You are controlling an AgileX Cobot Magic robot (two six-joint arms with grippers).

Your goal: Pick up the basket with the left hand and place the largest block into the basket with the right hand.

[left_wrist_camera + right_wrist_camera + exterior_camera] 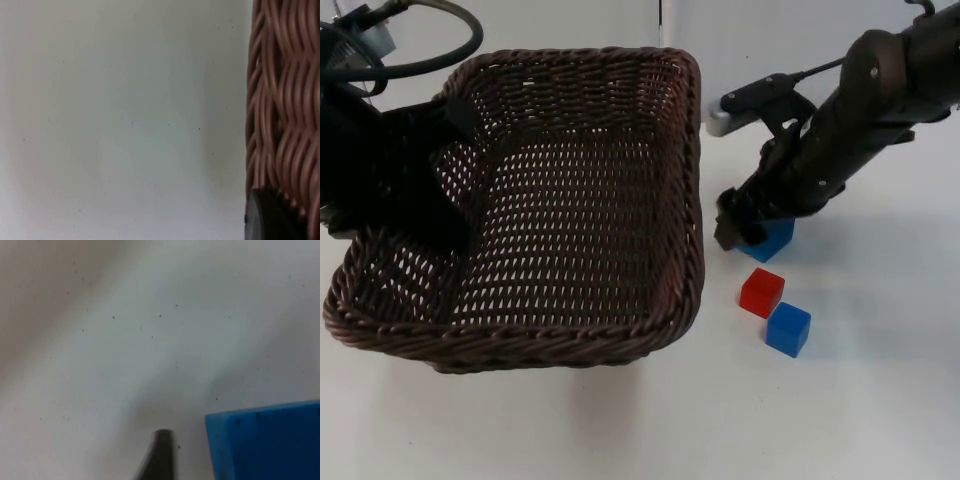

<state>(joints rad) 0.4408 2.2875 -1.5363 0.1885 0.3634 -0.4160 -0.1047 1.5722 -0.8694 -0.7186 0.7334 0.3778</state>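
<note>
My left gripper (455, 125) is shut on the left rim of the dark brown wicker basket (695, 180), which it holds tilted over the table. The basket's woven wall (285, 100) stands close beside a black fingertip (267, 217) in the left wrist view. The largest block, a blue cube (775, 240), rests on the table just right of the basket. My right gripper (740, 232) is down at that cube, open. In the right wrist view one fingertip (160, 455) stands a small gap away from the blue cube (265, 445).
A small red cube (761, 292) and a smaller blue cube (788, 329) lie just in front of the large one. The white table (880, 400) stretches bare to the front and right.
</note>
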